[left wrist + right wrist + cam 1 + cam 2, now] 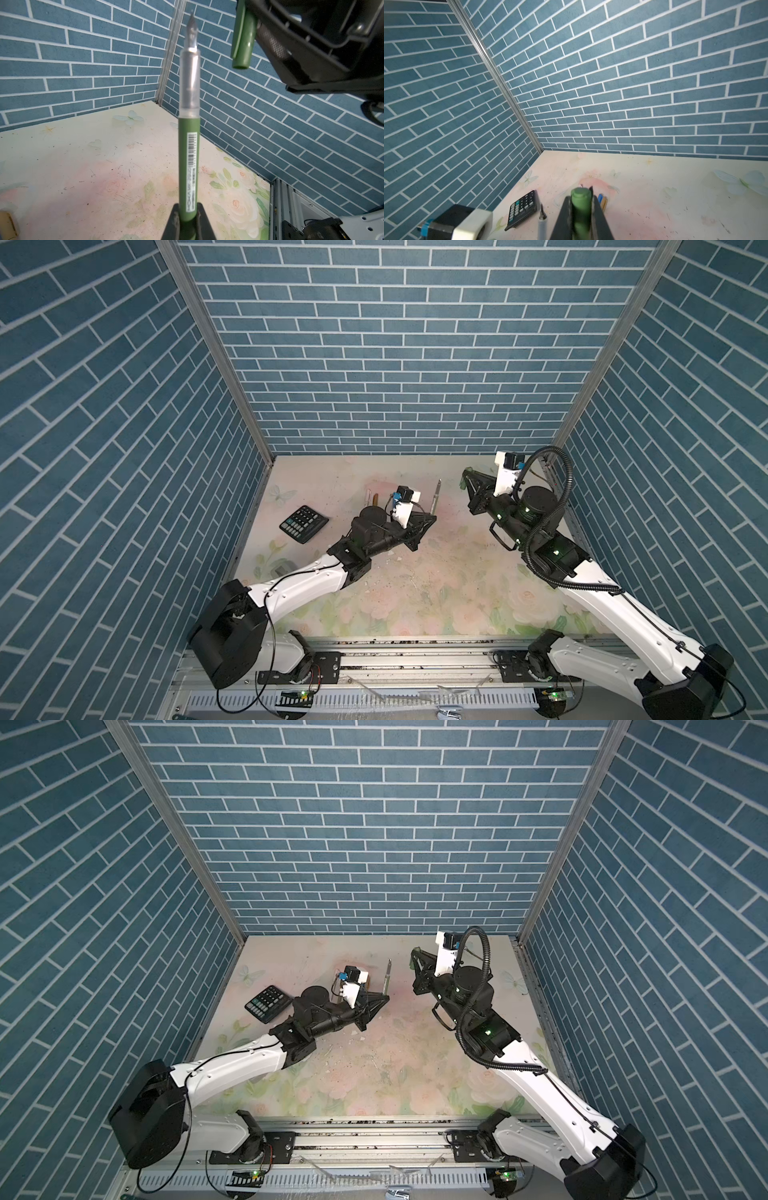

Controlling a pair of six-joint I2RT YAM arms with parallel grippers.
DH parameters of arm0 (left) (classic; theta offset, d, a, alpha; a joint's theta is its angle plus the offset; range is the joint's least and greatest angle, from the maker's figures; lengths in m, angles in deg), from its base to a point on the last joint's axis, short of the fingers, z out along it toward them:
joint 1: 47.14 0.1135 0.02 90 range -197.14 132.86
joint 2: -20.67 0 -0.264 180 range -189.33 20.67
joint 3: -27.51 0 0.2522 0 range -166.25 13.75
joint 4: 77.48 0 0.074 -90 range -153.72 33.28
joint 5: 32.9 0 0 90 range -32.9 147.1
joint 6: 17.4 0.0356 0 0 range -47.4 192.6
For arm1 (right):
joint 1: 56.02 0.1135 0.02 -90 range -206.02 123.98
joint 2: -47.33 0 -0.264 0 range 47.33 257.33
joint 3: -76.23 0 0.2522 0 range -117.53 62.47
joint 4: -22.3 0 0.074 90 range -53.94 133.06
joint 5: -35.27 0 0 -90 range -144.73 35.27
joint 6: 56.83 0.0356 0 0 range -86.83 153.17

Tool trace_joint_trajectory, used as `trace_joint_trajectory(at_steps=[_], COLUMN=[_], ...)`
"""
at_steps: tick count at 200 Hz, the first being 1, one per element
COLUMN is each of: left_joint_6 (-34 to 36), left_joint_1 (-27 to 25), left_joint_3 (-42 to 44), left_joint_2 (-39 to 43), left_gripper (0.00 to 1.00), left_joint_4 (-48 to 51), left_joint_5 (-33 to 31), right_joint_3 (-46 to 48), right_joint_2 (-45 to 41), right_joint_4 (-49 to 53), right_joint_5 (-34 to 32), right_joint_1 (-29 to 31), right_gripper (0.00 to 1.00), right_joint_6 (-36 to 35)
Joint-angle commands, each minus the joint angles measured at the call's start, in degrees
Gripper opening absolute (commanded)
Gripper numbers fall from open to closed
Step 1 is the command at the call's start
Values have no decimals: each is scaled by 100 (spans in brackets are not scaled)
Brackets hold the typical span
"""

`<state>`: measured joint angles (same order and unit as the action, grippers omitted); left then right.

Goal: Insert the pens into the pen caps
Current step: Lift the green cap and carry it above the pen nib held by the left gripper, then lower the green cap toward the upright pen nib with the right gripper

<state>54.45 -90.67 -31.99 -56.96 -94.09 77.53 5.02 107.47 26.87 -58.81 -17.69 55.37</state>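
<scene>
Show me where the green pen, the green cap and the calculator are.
green pen [189,128]: left wrist view, on its green barrel.
green cap [243,37]: left wrist view, on its side.
calculator [303,524]: a top view, on its keypad.

We count one dark green pen [189,166], without its cap, and one dark green cap [242,41]. There is one black calculator [304,524]. Near the back wall we see two more lying side by side, a pale pen [368,494] and a gold-brown pen [375,499]. The right wrist view also shows one blue piece [600,197], so their full number we cannot tell. The robot arms are two: the left arm [299,589] and the right arm [602,605].
</scene>
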Motion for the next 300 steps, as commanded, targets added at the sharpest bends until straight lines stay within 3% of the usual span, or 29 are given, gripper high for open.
trace_joint_trajectory(at_steps=[1,82,300], left_joint_6=[-5,-16,-41], left_joint_1=[-41,-42,-51], left_joint_3=[-181,-208,-225], left_joint_2=[-43,7,-29], left_gripper=[0,0,0], left_joint_4=[-52,-20,-13], left_joint_5=[97,167,198], right_joint_3=[-274,-688,-576], right_joint_2=[207,796,756], right_joint_4=[-416,-728,-779], right_joint_5=[206,686,679], right_joint_1=[36,100,128], right_gripper=[10,10,9], right_joint_6=[-157,74,233])
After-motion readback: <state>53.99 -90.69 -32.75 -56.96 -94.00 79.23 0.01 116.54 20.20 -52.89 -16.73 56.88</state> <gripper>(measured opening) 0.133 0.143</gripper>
